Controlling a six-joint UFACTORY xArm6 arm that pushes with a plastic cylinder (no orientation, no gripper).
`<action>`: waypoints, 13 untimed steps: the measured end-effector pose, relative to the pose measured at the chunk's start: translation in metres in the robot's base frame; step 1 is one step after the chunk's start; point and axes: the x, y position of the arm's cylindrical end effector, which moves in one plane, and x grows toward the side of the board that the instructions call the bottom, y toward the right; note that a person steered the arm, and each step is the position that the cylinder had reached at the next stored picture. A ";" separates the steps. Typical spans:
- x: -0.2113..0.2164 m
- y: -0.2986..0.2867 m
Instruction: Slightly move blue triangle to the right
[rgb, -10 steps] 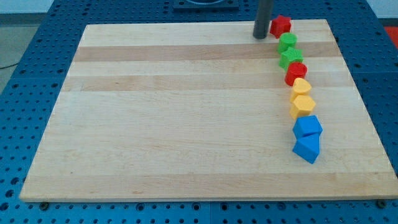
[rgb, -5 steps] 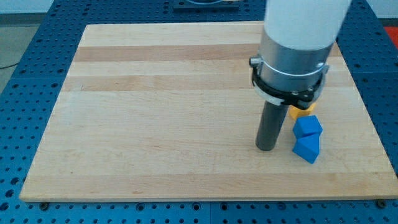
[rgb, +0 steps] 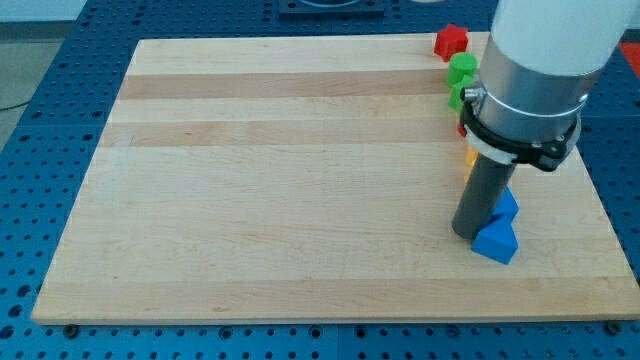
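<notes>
The blue triangle (rgb: 496, 241) lies near the board's lower right. My tip (rgb: 467, 233) rests on the board against the triangle's left side, touching it or nearly so. A second blue block (rgb: 507, 206) sits just above the triangle, mostly hidden behind the rod. The arm's wide grey body covers much of the column of blocks above.
A column of blocks runs up the board's right side: a red block (rgb: 451, 40) at the top, two green blocks (rgb: 461, 68) below it, then slivers of a red and a yellow block at the arm's left edge. The wooden board (rgb: 280, 180) ends just right of them.
The arm came from the board's top down to the left of the blue triangle, then shifted right until my tip reached the triangle's left side. The triangle has barely moved.
</notes>
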 end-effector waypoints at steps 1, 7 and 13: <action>0.002 0.001; 0.032 0.001; 0.032 0.010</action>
